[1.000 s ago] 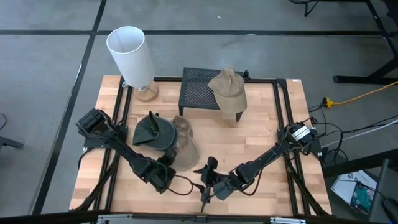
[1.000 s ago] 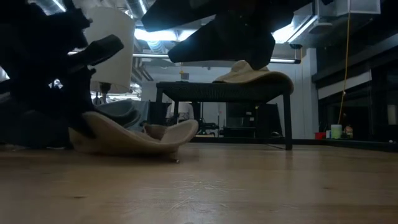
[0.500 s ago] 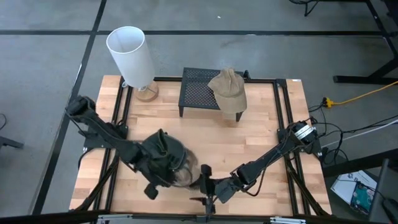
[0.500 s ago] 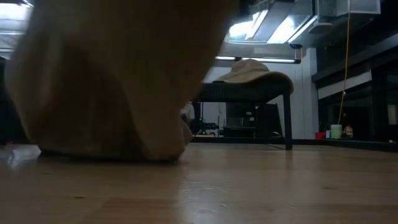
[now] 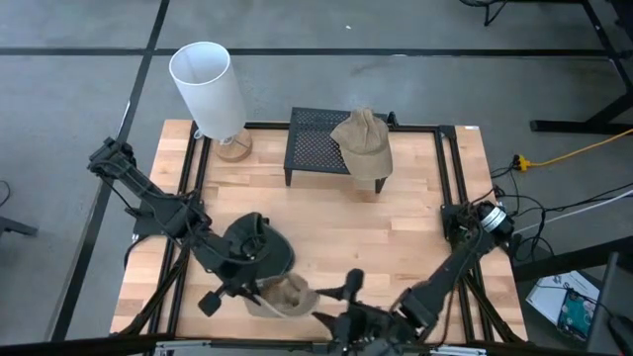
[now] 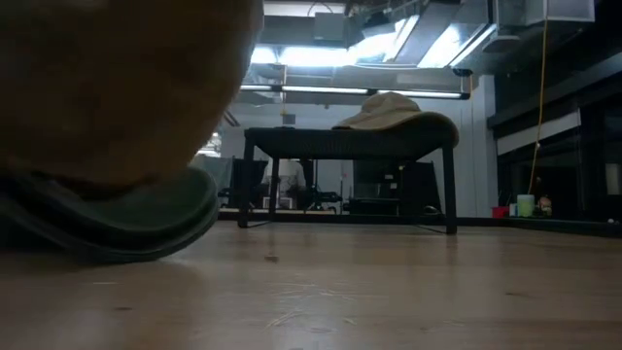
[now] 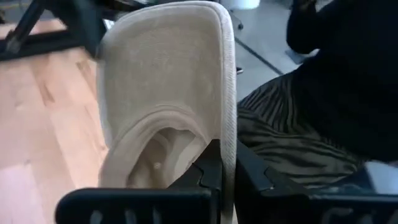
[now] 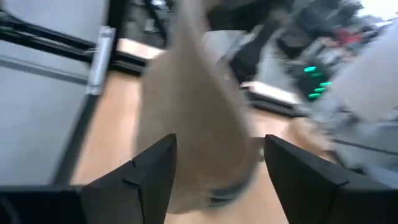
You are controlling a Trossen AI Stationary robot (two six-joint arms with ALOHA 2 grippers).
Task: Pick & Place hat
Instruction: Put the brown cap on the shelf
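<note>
1. You are carrying the tan hat (image 5: 285,295) low over the table's (image 5: 415,208) front edge, beside the green hat (image 5: 252,247).
2. Your left gripper (image 7: 219,163) is pinching its brim.
3. Your right gripper (image 8: 214,174) is moving, part open; next, probably lift toward the rack (image 5: 318,148).

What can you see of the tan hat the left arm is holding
The tan hat is a soft cloth cap with a stitched brim, crown hollow facing the wrist camera. The left gripper has its jaws shut on the brim edge, near the table's front edge, beside the dark green hat. The right gripper faces it, jaws open.
</note>
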